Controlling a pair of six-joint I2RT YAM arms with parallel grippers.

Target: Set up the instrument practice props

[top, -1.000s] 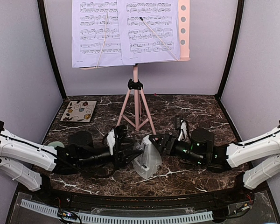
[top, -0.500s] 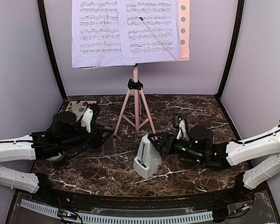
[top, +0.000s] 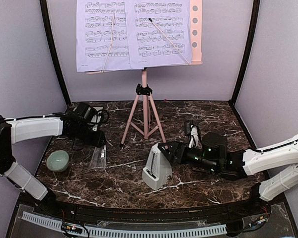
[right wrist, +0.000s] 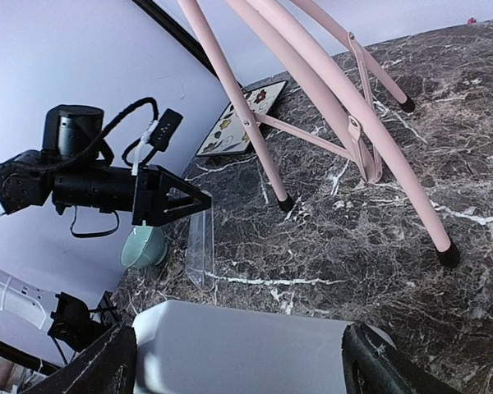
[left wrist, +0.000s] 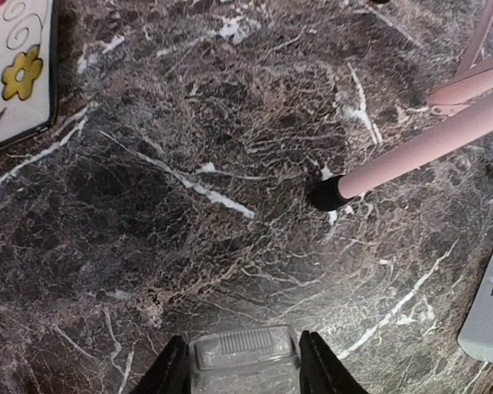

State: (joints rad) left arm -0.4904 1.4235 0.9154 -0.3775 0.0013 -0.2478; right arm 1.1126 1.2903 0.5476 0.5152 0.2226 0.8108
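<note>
Marble tabletop (top: pixel 198 116), dark with white veins, lies between lilac walls (top: pixel 20 74). Left gripper (top: pixel 100 144) pinches a clear cover (top: pixel 98 157) near the green bowl (top: pixel 57 160); the pink music stand (top: pixel 145 106) stands behind centre; right gripper (top: pixel 164 150) clamps the metronome (top: pixel 156 168) at front.

Stand (top: pixel 195 29) and pages (top: pixel 102 34) run off the top; left wrist view crops coaster (left wrist: pixel 8 74), metronome (left wrist: pixel 489 316) and clear cover (left wrist: pixel 242 361).

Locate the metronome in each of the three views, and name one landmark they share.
Top external: metronome, front centre, right of the middle.
Left wrist: only a pale grey corner at the right edge.
Right wrist: its white body along the bottom edge.
Shared landmark: the music stand's black-tipped foot.
</note>
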